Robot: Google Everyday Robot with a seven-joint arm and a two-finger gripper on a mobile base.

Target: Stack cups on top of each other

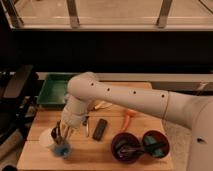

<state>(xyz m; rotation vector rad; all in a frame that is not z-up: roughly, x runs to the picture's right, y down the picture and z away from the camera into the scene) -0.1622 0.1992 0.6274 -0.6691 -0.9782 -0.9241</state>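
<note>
The gripper hangs low over the left end of the wooden table. Whether it is clamped on anything cannot be told. A dark brownish cup shows right at it. The whitish cup stands just beside it on the view's left, and the blue cup stands just below it. Well off to the right, two maroon bowls hold dark items too blurred to name.

A white robot arm reaches down over a wooden table. Its gripper hangs just above a blue cup, beside a whitish cup.
</note>
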